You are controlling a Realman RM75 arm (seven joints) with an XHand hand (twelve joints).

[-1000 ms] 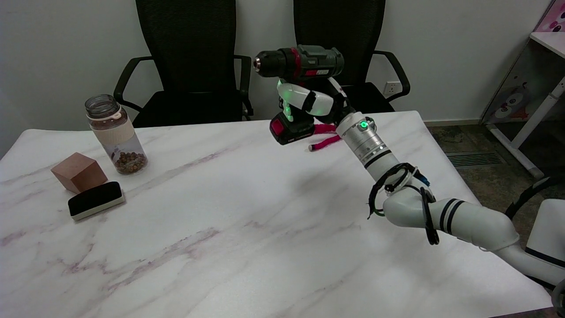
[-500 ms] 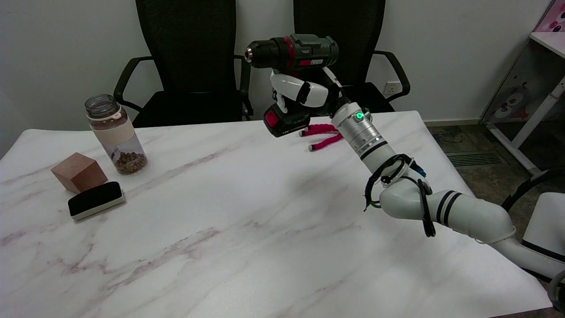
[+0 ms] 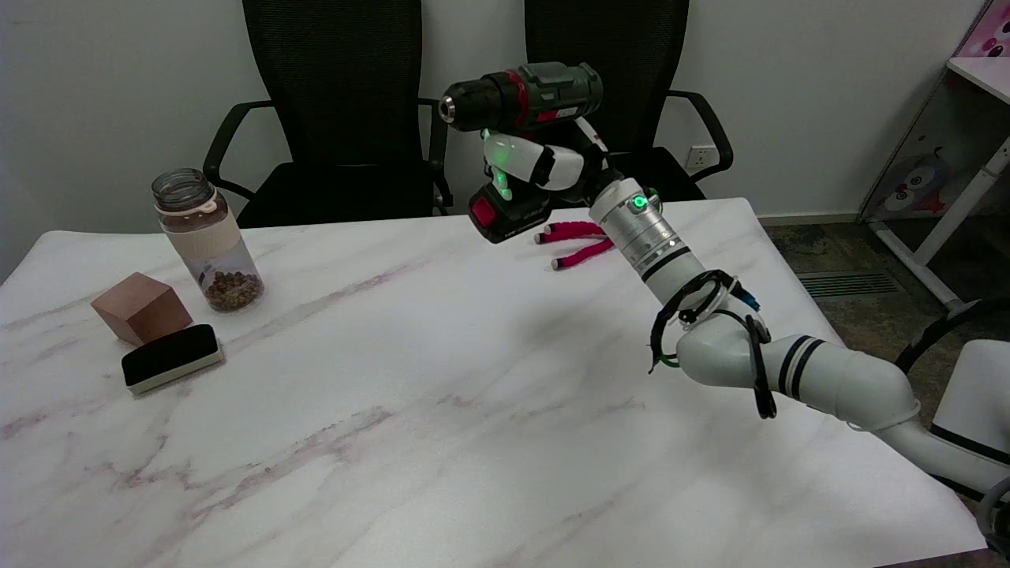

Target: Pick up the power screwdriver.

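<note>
Right hand (image 3: 544, 167) raised over far table edge, fingers (image 3: 509, 156) wrapped round power screwdriver (image 3: 527, 102) grip — chuck pointing left

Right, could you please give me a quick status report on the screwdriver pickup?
Right hand grips power screwdriver by the handle. Screwdriver clear of table, chuck pointing left. Nothing in the way.

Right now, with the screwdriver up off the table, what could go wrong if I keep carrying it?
The right hand grips the power screwdriver only around its handle, with the heavy motor body above and the battery below, so it could twist or slip in the grip. The pink flexible tripod lies on the table just under the battery; lowering here could knock it. The chuck points toward the left chair; swinging that way may hit it.
</note>
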